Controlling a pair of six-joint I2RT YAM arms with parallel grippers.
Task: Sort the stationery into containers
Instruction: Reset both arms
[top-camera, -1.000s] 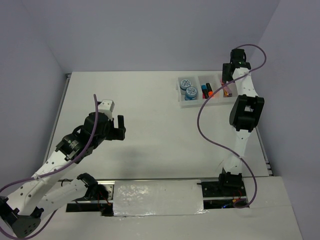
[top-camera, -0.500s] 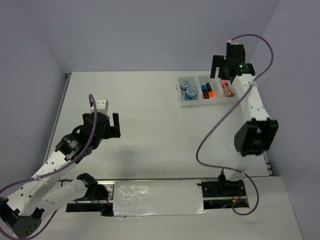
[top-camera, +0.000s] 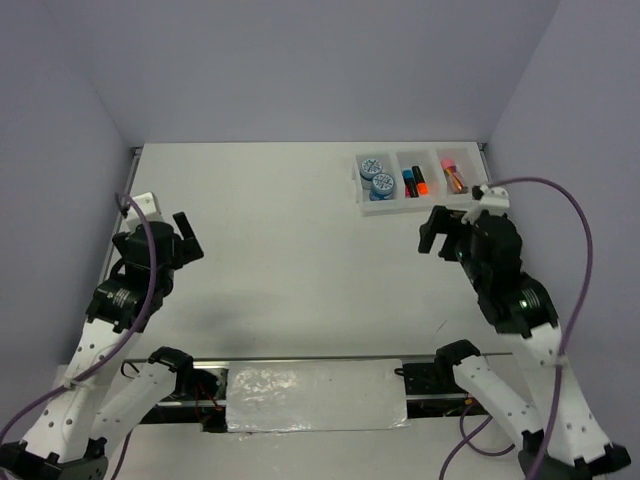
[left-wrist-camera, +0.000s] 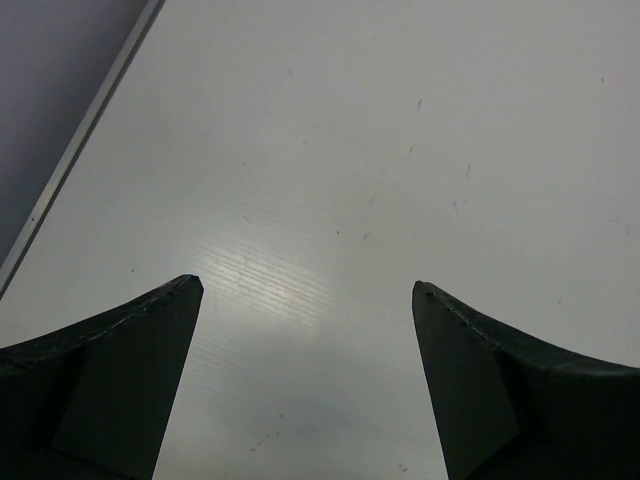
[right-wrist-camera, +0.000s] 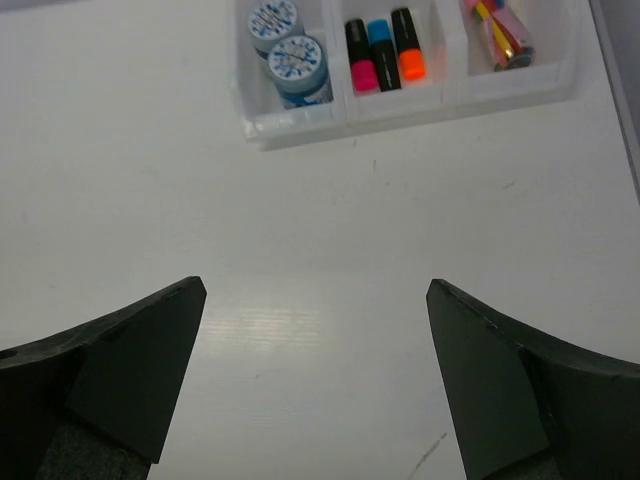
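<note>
At the far right of the white table (top-camera: 290, 250) sits the white three-compartment tray (right-wrist-camera: 400, 108), and all the stationery lies inside it. Its left compartment holds the two blue-and-white rolls (right-wrist-camera: 297, 62), one just behind the other. Their tops carry a blue printed pattern, too small to read. The middle compartment holds the three black highlighters (right-wrist-camera: 380, 55) side by side. The pink and orange caps point toward the near side and the blue cap toward the far side. The right compartment holds the pink eraser (right-wrist-camera: 503, 30) in its multicoloured sleeve, whose print is not legible.

The right gripper (right-wrist-camera: 315, 285) hovers over bare table near the tray, on its near side, with its jaws spread wide and nothing between them. The left gripper (left-wrist-camera: 305, 285) hangs over the left side of the table, well apart from the tray, equally wide and holding nothing.
</note>
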